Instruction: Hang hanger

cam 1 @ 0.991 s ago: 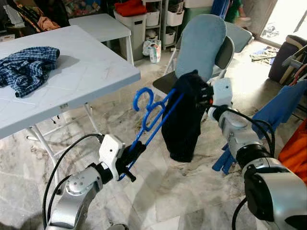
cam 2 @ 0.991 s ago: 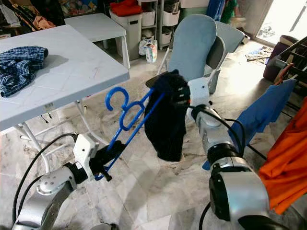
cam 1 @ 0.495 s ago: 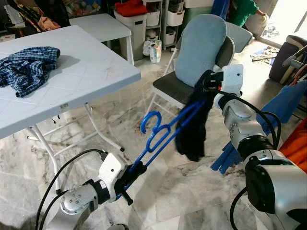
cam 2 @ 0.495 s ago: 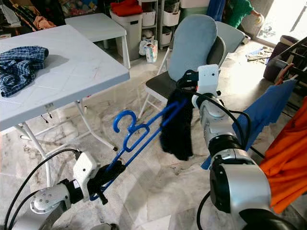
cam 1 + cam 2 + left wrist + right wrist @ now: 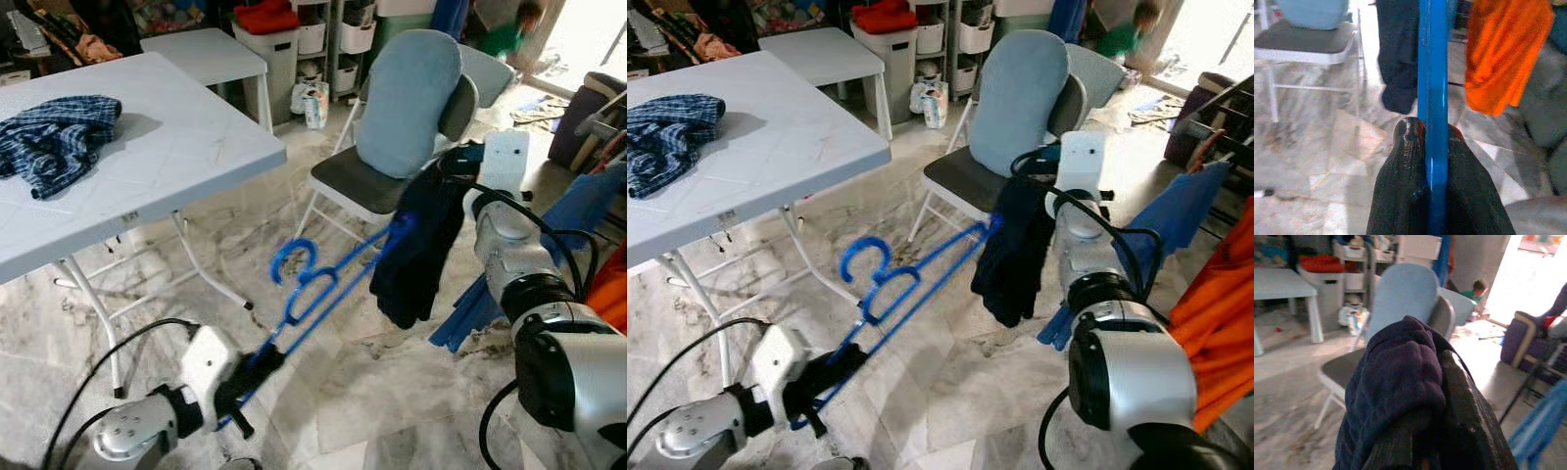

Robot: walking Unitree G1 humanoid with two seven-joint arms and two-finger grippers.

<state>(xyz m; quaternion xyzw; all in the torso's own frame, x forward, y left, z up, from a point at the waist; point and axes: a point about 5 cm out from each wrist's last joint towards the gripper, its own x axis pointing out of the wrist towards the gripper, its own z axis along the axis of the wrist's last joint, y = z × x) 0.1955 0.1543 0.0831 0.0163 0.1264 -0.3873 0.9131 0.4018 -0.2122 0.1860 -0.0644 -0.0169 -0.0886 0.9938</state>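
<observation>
left gripper (image 5: 238, 384) jaws clenched on hanger (image 5: 328, 284) | right gripper (image 5: 453, 168) jaws grasping dark garment (image 5: 416, 250) at hanger's far end | red cloth in bin (image 5: 271, 41) behind bench (image 5: 176, 147)

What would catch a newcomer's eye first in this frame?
The blue hanger stretched across the middle between both arms: the left gripper is shut on its lower end, while the right gripper pinches a dark garment draped at its upper end, in front of the folding chair. Next, a plaid shirt crumpled on the white table to the left.
</observation>
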